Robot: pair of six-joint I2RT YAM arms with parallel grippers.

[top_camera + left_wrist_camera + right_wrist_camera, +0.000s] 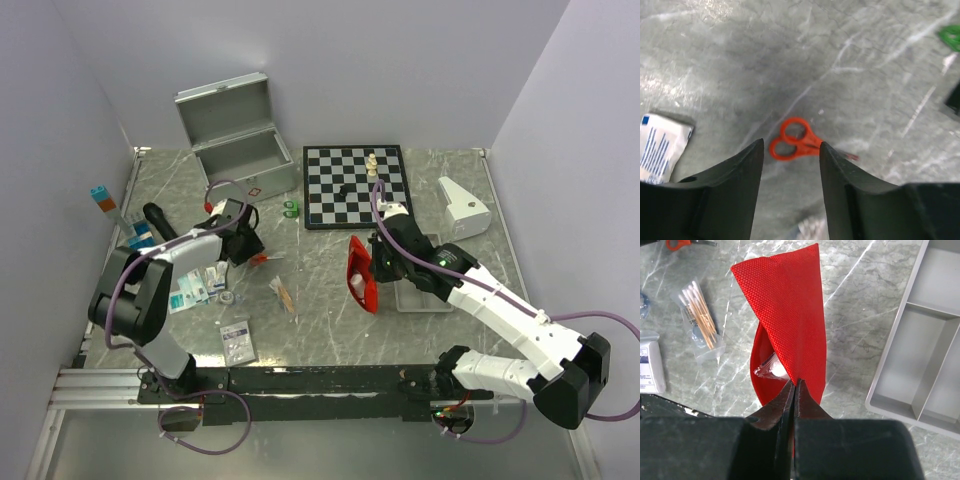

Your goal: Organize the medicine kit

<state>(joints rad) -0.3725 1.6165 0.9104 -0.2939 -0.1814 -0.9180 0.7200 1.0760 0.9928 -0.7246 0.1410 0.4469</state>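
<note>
Medicine kit case [238, 140] is stood open at the far left; its red pouch [790, 325] is held at centre.
The pouch is pinched by the fully closed right gripper [795, 386] beside the grey tray [920, 355]. The case is found far-left of it, nearer the left gripper [790, 146], which is half open above orange scissors [801, 145].

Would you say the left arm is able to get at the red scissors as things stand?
Probably yes: the left tool is open and aimed at the scissors, which lie alone on the bare table with nothing in between.
</note>
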